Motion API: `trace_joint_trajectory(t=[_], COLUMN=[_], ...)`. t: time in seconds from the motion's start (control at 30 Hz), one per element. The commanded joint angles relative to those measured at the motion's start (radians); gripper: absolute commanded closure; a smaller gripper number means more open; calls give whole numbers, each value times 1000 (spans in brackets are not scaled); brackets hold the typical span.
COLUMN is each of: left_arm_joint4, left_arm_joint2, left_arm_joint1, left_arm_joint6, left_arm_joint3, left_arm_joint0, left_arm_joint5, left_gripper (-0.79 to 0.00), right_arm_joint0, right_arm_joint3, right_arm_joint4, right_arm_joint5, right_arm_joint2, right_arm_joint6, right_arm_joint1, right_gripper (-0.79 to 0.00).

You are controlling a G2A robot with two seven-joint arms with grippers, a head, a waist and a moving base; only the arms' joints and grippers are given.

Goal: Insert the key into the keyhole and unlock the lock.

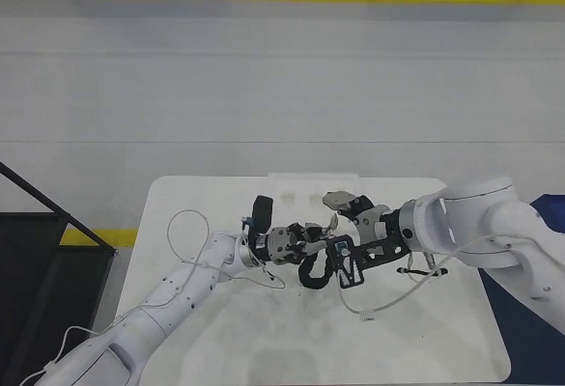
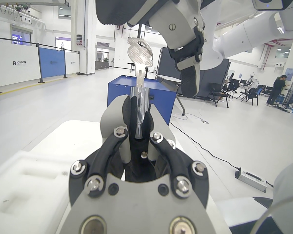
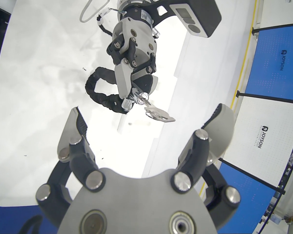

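The left claw (image 2: 136,113) is clamped tight on the shiny lock (image 3: 139,97) and holds it over the white table (image 1: 437,328). The key (image 2: 139,54) is stuck in the keyhole at the end of the lock, and its flat head pokes out. The lock's black cable (image 3: 97,93) hangs in 1 loop beside the lock. The right claw (image 3: 148,112) is near the lock, at the key's head. Its 2 fingers (image 3: 75,122) are wide apart, 1 on each side of the key, not touching it. A white foam block (image 2: 26,183) lies on the table, apart from the lock.
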Motion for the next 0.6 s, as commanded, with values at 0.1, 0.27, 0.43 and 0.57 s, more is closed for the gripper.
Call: trace_joint_trajectory(t=[0.1,0.27,0.43,0.57], left_arm_joint4=[25,44,49,49], left_arm_joint2=[-3,-2,5,12], left_arm_joint1=[9,17,22,24], left_arm_joint6=[0,0,0,0], left_arm_joint3=[-17,-32,-37,-40], left_arm_joint0=[4,4,3,0], left_arm_joint5=[0,0,0,0], left_gripper=[0,0,0,0], right_arm_joint0=[93,168,211,229], right_arm_joint3=[13,11,17,26], right_arm_joint4=[49,66,42,-3], right_arm_joint5=[1,1,1,1], right_arm_joint2=[-71,-135,-181,-215], right_arm_joint6=[-1,-48,-132,-197], right_arm_joint1=[31,56,73,80], right_gripper=[-616,-397,-305,-326])
